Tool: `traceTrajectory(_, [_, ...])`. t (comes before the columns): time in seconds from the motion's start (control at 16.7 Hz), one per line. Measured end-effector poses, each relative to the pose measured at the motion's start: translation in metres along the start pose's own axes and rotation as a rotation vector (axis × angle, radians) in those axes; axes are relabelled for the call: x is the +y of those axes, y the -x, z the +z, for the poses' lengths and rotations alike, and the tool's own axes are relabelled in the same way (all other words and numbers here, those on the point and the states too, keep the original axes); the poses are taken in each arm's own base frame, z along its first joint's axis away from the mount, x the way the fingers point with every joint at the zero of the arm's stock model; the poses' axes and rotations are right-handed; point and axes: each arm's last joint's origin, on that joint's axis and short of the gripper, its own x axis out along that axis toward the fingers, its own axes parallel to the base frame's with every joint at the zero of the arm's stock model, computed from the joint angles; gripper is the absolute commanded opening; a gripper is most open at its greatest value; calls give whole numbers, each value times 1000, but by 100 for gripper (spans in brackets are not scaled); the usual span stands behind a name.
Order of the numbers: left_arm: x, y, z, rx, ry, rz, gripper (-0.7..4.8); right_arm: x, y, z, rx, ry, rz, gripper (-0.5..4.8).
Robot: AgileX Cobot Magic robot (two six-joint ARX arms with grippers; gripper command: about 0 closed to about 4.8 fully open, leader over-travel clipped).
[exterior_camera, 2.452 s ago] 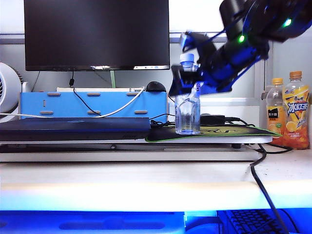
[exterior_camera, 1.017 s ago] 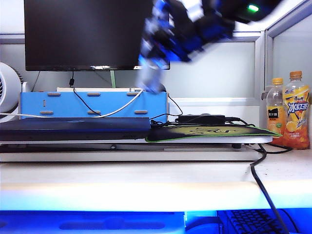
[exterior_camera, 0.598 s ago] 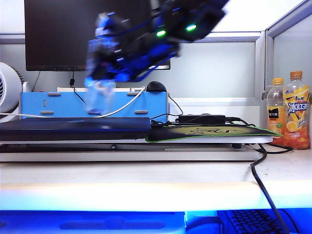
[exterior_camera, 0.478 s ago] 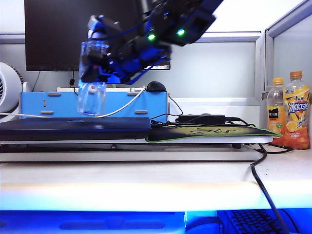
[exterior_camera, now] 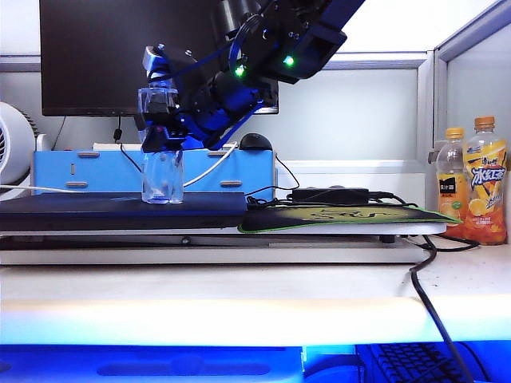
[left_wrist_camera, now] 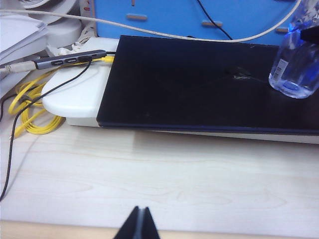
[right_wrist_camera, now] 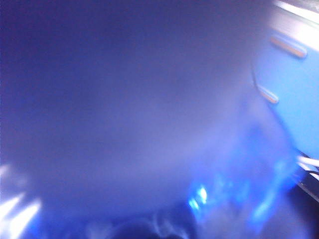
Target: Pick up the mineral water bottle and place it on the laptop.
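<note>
Large dark blue Chinese characters run across the orange label of the taller juice bottle [exterior_camera: 485, 179] at the right edge of the exterior view, though they are too small to make out surely. The shorter juice bottle [exterior_camera: 450, 185] beside it carries a dark panel with print too small to read. The mineral water bottle [left_wrist_camera: 295, 62] shows a white label whose print is illegible.

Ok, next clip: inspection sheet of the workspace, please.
Surface: pale wood desk.
Job's things: bottle upright on laptop.
Clutter: two juice bottles far right, mouse mat, blue box.
Grippers: right gripper around bottle's upper part, grip unclear; left gripper shut, low over desk.
Cables: yellow coil, white cable, black cord.
Surroundings: monitor, fan.
</note>
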Motion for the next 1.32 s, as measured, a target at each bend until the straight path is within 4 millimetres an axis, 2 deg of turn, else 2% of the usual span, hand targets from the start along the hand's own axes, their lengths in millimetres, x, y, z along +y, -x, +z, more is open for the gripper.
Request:
traceTrajectory(0.24, [0, 0, 0, 0, 0, 0, -2, 0, 3, 9, -37, 14, -2, 479])
traceTrajectory(0.36, [0, 0, 0, 0, 0, 0, -2, -1, 13, 23, -68, 21, -10, 479])
traceTrajectory(0.42, [0, 0, 0, 0, 0, 0, -2, -2, 20, 34, -94, 27, -19, 479])
traceTrajectory(0.48, [0, 0, 0, 0, 0, 0, -2, -4, 40, 61, -154, 38, -58, 479])
traceTrajectory(0.54, [0, 0, 0, 0, 0, 0, -2, -5, 50, 73, -182, 42, -77, 479])
traceTrajectory(0.6, [0, 0, 0, 0, 0, 0, -2, -6, 65, 89, -221, 49, -104, 430])
traceTrajectory(0.66, [0, 0, 0, 0, 0, 0, -2, -7, 91, 114, -280, 58, -153, 321])
traceTrajectory(0.78, [0, 0, 0, 0, 0, 0, -2, -6, 134, 147, -352, 91, -215, 46])
traceTrajectory(0.84, [0, 0, 0, 0, 0, 0, -2, -5, 163, 165, -382, 121, -263, -2])
traceTrajectory(1.02, [0, 0, 0, 0, 0, 0, -2, 2, 242, 200, -431, 186, -370, -1])
traceTrajectory(1.08, [0, 0, 0, 0, 0, 0, -2, 10, 297, 213, -453, 192, -405, -1])
traceTrajectory(1.2, [0, 0, 0, 0, 0, 0, -2, 23, 376, 220, -493, 184, -455, -1])
traceTrajectory(1.32, [0, 0, 0, 0, 0, 0, -2, 33, 419, 213, -472, 175, -477, -1])
